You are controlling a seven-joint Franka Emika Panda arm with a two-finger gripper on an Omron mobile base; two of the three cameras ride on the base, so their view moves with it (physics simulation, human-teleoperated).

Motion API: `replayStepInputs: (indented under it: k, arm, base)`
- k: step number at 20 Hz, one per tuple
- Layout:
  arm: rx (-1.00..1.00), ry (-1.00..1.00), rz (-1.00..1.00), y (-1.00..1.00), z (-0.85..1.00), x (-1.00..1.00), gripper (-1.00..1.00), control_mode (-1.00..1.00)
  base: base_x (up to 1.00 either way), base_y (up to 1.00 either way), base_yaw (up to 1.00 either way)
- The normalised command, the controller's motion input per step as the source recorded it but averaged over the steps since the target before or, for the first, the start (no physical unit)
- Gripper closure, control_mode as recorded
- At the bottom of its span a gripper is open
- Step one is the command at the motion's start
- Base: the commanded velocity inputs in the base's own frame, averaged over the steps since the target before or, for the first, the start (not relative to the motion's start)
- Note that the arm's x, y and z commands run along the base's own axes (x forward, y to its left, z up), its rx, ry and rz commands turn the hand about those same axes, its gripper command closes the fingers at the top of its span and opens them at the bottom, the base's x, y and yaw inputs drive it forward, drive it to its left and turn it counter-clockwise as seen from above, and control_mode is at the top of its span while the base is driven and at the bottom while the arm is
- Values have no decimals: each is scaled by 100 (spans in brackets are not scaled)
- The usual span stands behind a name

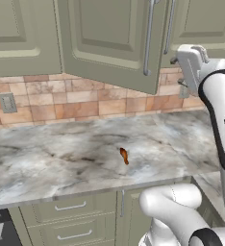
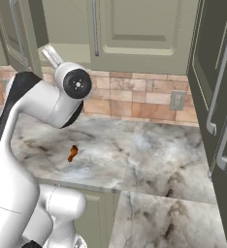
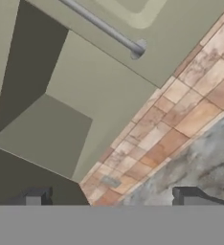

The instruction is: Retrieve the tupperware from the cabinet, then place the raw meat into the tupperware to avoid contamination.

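Nearest, the grey-veined marble surface (image 1: 61, 158) carries the tiny reddish-brown raw meat chunk (image 1: 124, 155), which lies alone about midway back. Beyond it runs a terracotta tiled backsplash (image 1: 85, 98) with a grey outlet plate (image 1: 7, 102). Farthest and highest, the olive-green upper wall cabinet (image 1: 109, 38) has one door swung partly outward, its long silver bar handle (image 1: 148, 38) catching light. The two dark fingers (image 3: 112, 198) stand wide apart and empty, raised beside that door, facing the plain green interior. No pale rectangular container can be made out inside. Risk: reaching in, the arm may strike the half-open door.
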Motion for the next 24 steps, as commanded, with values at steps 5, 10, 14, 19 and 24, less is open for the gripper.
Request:
replayStepInputs:
  k: [5, 10, 14, 19, 24]
  arm:
    - [12, 2, 7, 27, -3, 40, -100, -100]
    - [10, 3, 8, 30, -5, 46, -100, -100]
    - [11, 8, 11, 28, -6, 42, -100, -100]
    - [10, 13, 14, 36, -9, 35, -100, -100]
    - [8, 14, 20, 52, -10, 7, -100, -100]
  base:
    - [0, 0, 0]
    - [0, 0, 0]
    - [0, 0, 0]
    - [0, 0, 0]
    - [0, 0, 0]
